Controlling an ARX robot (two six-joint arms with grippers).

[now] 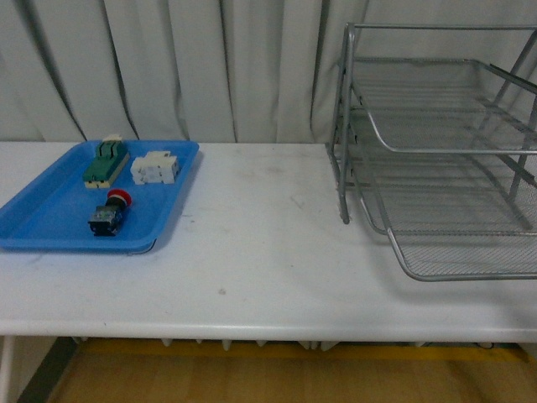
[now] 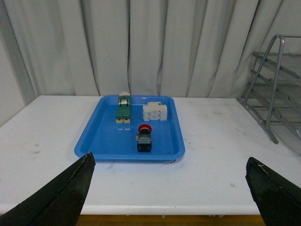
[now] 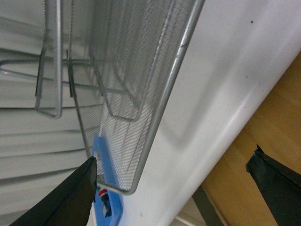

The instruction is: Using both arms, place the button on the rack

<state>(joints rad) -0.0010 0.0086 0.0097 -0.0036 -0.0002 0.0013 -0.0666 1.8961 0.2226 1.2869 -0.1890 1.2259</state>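
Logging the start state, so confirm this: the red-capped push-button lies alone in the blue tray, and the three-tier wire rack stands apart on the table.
Not alone: the front view shows the red-capped push-button in the blue tray with a white terminal block and a green-and-beige component. The three-tier wire rack does stand apart on the table.
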